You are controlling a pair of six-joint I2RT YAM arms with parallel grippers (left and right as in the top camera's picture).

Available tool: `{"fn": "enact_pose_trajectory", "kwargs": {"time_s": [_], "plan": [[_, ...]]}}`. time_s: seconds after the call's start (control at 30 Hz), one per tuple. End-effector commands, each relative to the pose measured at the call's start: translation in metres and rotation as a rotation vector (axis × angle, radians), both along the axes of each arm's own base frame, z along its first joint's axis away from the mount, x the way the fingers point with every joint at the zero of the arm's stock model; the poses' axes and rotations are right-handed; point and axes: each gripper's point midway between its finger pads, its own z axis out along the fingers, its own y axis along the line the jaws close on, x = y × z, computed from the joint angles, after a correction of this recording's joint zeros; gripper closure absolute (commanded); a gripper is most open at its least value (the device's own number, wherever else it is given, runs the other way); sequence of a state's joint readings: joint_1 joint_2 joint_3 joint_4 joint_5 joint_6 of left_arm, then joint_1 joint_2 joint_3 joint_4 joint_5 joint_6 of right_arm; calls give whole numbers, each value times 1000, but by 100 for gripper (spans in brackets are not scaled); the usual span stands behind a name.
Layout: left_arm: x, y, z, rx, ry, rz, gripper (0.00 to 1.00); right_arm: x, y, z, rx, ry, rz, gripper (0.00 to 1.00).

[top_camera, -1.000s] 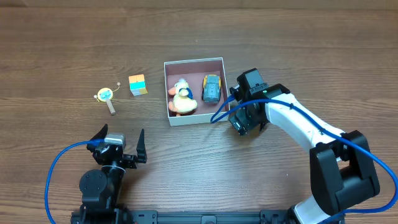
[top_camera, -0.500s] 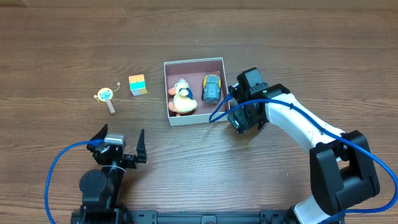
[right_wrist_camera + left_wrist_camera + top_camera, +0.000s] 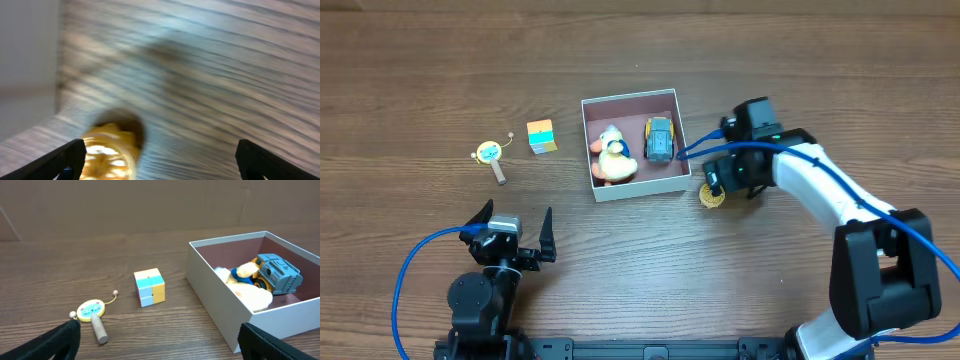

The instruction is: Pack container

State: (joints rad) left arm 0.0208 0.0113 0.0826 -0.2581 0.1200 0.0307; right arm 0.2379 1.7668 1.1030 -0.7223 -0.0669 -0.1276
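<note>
The container (image 3: pixel 588 150) sits at the table's middle; it also shows in the left wrist view (image 3: pixel 215 295). Inside it lie a white and orange plush duck (image 3: pixel 613 157) and a grey-blue toy car (image 3: pixel 661 140). A small round yellow toy (image 3: pixel 711 196) lies on the table just right of the container's front corner, blurred in the right wrist view (image 3: pixel 107 152). My right gripper (image 3: pixel 732 178) hovers over it, open and empty. My left gripper (image 3: pixel 510 238) is open and empty near the front edge. A colour cube (image 3: pixel 540 136) and a yellow rattle with a wooden handle (image 3: pixel 491 155) lie left of the container.
The cube (image 3: pixel 149 286) and rattle (image 3: pixel 92 312) lie in front of my left gripper (image 3: pixel 157 340). Blue cables run along both arms. The wooden table (image 3: pixel 800 80) stretches out around the container.
My right gripper has moved right and back, away from the container's wall, uncovering the yellow toy on the table. The container shifted slightly. The left arm is still.
</note>
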Motion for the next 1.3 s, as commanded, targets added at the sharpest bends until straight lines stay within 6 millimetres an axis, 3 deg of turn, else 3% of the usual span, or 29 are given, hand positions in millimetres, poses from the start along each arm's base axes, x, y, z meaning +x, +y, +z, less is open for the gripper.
{"fn": "enact_pose_trajectory", "kwargs": {"time_s": [0.0,0.1,0.17,0.23,0.33,0.43,0.5,0.6,0.7,0.87,1.27], "plan": [[0,1,0,17,-6,0,0,0,-10,1,82,34,-72,13],[0,1,0,17,-6,0,0,-3,-14,2,81,49,-85,64],[0,1,0,17,-6,0,0,-2,-14,7,86,56,-116,84],[0,1,0,17,-6,0,0,2,-14,20,94,75,-189,96],[0,1,0,17,-6,0,0,-8,-18,59,70,166,-269,96],[0,1,0,17,-6,0,0,-30,-12,75,98,262,-266,96],[0,1,0,17,-6,0,0,-42,13,83,242,337,-241,96],[0,1,0,17,-6,0,0,-32,46,94,449,323,-194,96],[0,1,0,17,-6,0,0,-31,49,79,477,313,-191,96],[0,1,0,17,-6,0,0,-45,46,43,466,342,-200,96],[0,1,0,17,-6,0,0,-42,45,20,452,346,-202,96]]}}
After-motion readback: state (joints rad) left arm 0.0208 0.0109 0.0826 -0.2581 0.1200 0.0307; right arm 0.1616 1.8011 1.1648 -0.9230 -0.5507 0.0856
